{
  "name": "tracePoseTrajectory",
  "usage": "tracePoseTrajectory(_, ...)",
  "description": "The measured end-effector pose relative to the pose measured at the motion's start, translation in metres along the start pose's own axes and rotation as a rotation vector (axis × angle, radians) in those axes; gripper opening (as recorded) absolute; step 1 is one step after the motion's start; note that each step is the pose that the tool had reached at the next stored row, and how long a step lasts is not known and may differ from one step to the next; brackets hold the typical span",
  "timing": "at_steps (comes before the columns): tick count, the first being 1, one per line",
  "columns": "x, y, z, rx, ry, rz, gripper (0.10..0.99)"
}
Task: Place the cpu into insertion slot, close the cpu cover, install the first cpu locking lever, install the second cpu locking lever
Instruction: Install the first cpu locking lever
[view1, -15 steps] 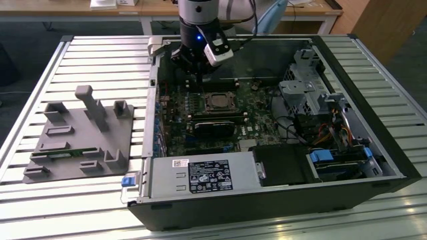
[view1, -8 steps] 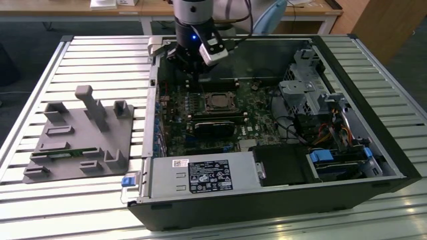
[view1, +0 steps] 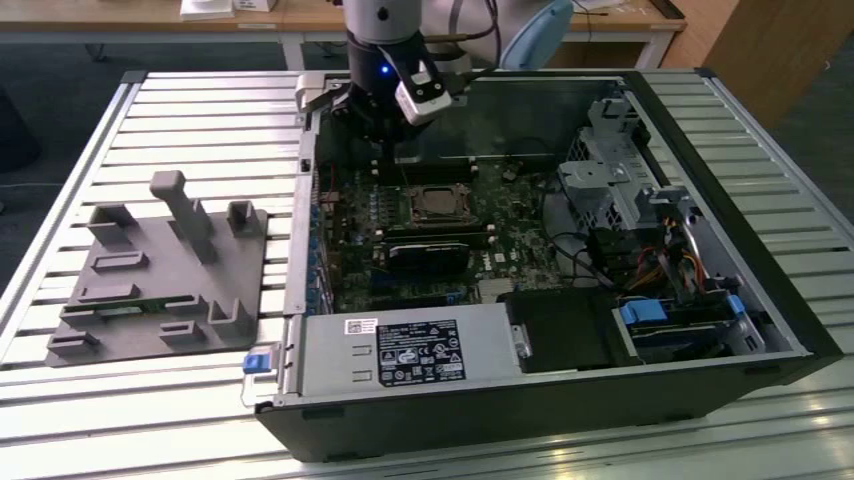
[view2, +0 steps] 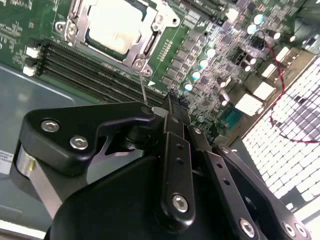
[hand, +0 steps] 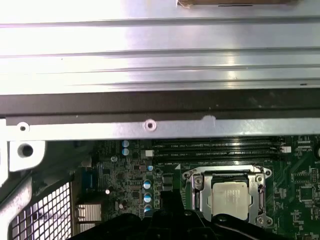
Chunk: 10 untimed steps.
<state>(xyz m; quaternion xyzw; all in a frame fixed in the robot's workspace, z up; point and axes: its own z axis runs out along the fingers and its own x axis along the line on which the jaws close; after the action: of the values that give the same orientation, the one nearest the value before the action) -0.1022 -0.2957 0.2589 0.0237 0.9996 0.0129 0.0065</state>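
The gripper (view1: 400, 158) hangs low inside the open computer case (view1: 601, 402), just beside the insertion slot (view2: 70, 31) — it is closed. The cpu (view2: 112, 25) lies in the slot, the cpu cover (view2: 146, 46) down around it — a thin metal lever (view2: 142, 86) reaches from the cover's corner to the gripper's tip.

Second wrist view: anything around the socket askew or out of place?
The cpu sits square under the closed cpu cover. One thin locking lever stands up at the cover's corner, apparently not latched. Nothing else looks off.
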Motion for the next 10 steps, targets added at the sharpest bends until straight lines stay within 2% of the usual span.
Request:
tracePoseTrajectory(6,0.0000,0.0044,0.0009,0.000,0.0001,-0.007,0.106)
tracePoseTrajectory(10,-0.0043,0.0054,0.0010,0.000,0.0002,-0.010,0.106)
